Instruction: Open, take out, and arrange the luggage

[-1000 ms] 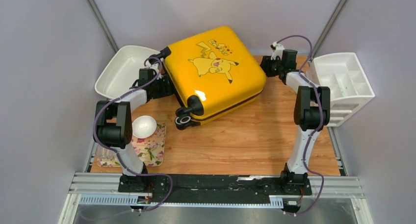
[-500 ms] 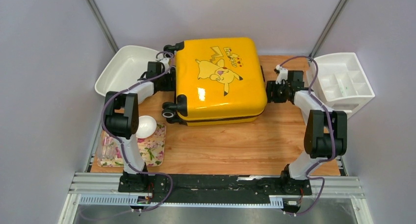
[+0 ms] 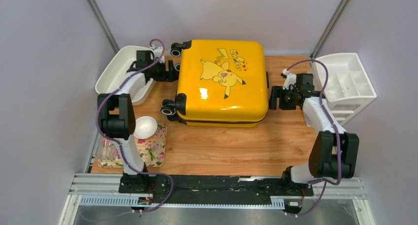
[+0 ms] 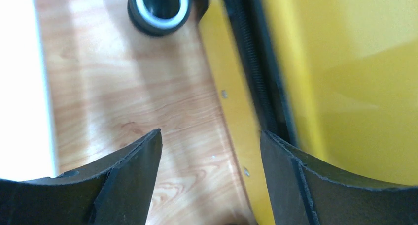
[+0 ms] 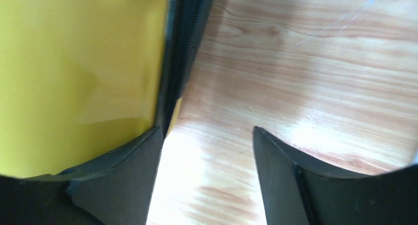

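Showing the glossy yellow, round-cornered hard-shell luggage (image 3: 222, 82) lying flat and closed on the wood-grain tabletop (image 3: 236, 141), cartoon print facing up. Holding the left gripper (image 4: 209, 136) just left of the luggage, beside its ribbed black zipper trim (image 4: 251, 62) and a round black, white-ringed wheel (image 4: 158, 8), matte black wedge fingers parted, gripping nothing. Holding the right gripper (image 5: 206, 130) just right of the luggage, over bare wood, fingers likewise parted and empty.
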`<state>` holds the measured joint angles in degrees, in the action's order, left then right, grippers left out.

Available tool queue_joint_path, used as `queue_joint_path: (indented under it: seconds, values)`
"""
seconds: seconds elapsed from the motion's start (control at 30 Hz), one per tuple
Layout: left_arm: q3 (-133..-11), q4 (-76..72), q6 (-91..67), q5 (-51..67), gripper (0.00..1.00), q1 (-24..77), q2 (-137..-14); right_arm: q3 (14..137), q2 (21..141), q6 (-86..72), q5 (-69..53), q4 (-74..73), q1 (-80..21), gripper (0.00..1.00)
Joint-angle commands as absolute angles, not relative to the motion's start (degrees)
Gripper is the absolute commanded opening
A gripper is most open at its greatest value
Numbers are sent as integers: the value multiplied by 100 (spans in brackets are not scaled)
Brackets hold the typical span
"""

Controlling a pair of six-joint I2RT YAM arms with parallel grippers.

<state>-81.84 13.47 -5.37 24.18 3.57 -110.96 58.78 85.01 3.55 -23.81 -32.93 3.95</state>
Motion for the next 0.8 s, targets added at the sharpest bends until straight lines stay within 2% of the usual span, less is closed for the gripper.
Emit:
queue_joint_path:
  seconds: [0.0, 0.07, 0.23, 0.4, 0.53, 0.77]
  values:
    - [-8868, 2239, 486, 5051, 82, -306, -9678, 6398, 7244, 886, -3796, -3839, 290, 75]
    - [-8859, 3003, 1078, 5901, 84, -746, -9300, 6591, 6874, 1298, -3972, -4305, 290, 78]
    - [-8413, 5505, 4083, 6266, 85, -932, -8134, 6566, 6127, 1994, -4394, -4859, 281, 80]
    - [-7017, 6222, 6358, 6258, 89, -862, -7041, 6206, 5424, 2723, -4642, -5202, 27, 79]
    - [-6759, 6529, 7118, 5819, 89, -528, -6925, 5986, 5186, 2996, -4351, -5335, -737, 78]
    - [-6680, 5925, 6996, 5177, 87, -97, -7365, 5476, 4966, 3331, -3692, -5309, -2143, 76]
